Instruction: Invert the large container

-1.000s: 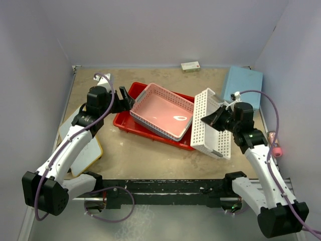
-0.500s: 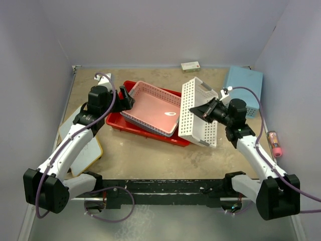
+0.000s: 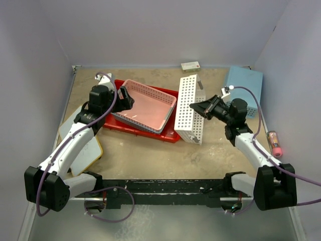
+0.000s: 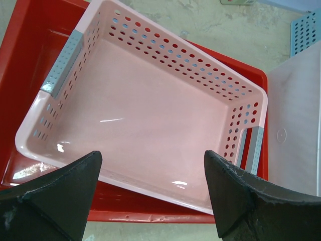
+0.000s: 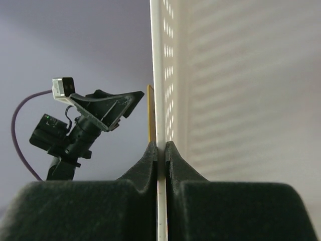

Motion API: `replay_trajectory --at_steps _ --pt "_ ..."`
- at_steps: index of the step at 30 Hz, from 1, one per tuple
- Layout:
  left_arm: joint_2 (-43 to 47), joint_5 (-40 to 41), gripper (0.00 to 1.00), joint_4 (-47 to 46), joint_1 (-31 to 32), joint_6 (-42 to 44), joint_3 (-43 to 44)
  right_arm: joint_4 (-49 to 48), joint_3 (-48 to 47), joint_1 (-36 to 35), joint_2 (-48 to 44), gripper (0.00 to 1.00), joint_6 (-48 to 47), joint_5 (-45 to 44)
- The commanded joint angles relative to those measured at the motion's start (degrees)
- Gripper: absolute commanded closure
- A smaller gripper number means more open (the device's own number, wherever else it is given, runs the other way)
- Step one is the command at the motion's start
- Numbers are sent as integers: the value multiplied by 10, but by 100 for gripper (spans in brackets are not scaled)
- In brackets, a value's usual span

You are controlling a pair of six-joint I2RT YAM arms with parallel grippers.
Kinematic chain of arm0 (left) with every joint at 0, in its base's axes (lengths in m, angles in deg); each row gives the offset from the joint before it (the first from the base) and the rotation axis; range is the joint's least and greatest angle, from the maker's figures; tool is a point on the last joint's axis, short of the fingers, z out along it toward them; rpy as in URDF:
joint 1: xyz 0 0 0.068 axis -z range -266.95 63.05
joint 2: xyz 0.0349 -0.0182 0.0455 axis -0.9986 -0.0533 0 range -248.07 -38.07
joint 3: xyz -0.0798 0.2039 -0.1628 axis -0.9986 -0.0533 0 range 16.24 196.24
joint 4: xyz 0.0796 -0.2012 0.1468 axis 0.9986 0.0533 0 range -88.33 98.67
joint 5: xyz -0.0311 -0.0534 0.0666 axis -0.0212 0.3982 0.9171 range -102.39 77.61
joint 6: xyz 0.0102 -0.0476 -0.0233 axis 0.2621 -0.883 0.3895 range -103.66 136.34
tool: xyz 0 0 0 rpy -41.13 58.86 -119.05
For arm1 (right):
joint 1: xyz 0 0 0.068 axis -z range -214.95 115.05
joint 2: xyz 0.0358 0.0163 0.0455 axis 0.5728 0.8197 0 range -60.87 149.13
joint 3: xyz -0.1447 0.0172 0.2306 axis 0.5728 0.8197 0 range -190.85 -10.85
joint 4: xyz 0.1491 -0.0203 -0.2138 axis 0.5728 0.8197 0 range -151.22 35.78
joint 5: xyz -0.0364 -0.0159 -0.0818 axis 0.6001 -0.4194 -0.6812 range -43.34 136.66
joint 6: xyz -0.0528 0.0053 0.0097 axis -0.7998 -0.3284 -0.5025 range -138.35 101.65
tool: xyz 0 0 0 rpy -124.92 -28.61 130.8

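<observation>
Overhead: the right gripper (image 3: 194,107) has tipped the white perforated plastic basket (image 3: 186,123) on edge at the big shallow red plastic tray's (image 3: 138,132) right end. Left wrist: the left gripper (image 4: 150,158) gapes empty over the pink perforated basket (image 4: 150,120) left inside that upright tray. Right wrist: jaws pinch the white basket's wall.

I see the large container (image 3: 144,134), a white perforated basket, tipped on its side in my right gripper, and a shallow rectangular red tray with solid walls and a rim, lying right way up, open side skyward, left of centre toward the far side, skewed so its long edge runs from far left to near right, with a pink perforated basket (image 3: 145,105) sitting inside it.
</observation>
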Motion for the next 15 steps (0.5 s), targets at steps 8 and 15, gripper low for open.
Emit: replay_trajectory --at_steps 8,15 --pt "0 2 20 -12 2 21 27 77 77 109 -96 100 98 140" --pt "0 -3 20 -13 2 23 28 385 5 170 -98 100 -104 118"
